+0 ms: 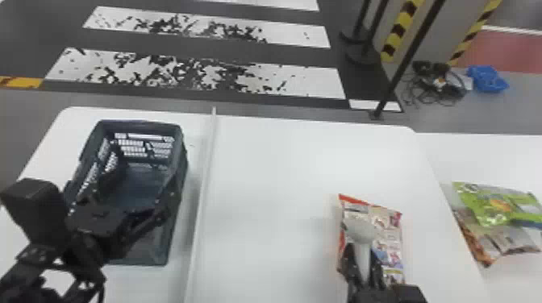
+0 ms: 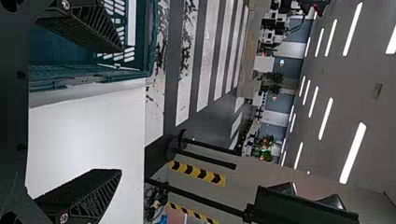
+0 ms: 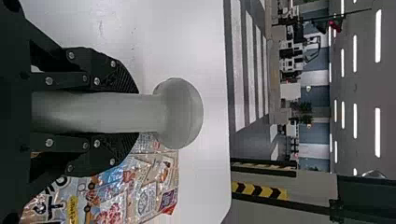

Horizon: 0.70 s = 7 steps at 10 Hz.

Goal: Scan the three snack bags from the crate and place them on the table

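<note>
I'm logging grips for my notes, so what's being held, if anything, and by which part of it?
The right hand grips the scanner by its handle; the open left hand holds nothing.

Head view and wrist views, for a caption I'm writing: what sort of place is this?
Probably a large indoor hall, perhaps a robot test or demonstration area: crosswalk stripes on the floor, yellow-and-black warning bands beyond the work area, and rows of ceiling lights.

Ceiling strips (image 2: 353,153) glow bright, and soft, faint shadows lie on the pale table (image 1: 282,161).
</note>
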Each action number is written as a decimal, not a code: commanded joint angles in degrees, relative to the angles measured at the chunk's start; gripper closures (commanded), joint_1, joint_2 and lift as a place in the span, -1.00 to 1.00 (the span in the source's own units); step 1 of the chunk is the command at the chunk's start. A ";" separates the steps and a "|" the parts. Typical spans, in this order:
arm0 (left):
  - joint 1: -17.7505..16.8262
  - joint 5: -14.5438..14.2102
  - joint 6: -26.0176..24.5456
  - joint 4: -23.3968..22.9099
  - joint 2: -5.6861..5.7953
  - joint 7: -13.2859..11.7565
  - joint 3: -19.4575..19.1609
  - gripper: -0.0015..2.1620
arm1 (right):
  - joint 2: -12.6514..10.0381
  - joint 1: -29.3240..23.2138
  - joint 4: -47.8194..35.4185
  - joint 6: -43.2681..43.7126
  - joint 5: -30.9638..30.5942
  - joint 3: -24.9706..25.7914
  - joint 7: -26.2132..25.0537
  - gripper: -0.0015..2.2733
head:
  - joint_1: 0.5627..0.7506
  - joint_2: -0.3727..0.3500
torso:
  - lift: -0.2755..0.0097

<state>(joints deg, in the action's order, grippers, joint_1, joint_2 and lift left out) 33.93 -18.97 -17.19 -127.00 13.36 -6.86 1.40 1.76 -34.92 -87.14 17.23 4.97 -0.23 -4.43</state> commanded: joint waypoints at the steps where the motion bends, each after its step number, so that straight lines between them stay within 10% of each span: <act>1: 0.00 -0.45 0.00 0.09 0.00 -0.35 -0.25 -0.92 | 0.00 1.00 1.01 -2.25 -0.93 -0.21 -0.31 0.97 | 0.41 -0.32 | 0.67; 7: 0.00 -1.15 0.17 -0.09 -0.09 -0.88 -1.13 -0.92 | 0.53 -5.77 -12.00 -1.73 2.77 1.37 1.71 0.97 | 0.41 -0.28 | 0.67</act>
<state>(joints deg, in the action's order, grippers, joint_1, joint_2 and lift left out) 33.93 -20.08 -17.01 -126.93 13.27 -7.73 0.31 2.12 -39.64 -96.86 15.54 6.60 0.60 -2.48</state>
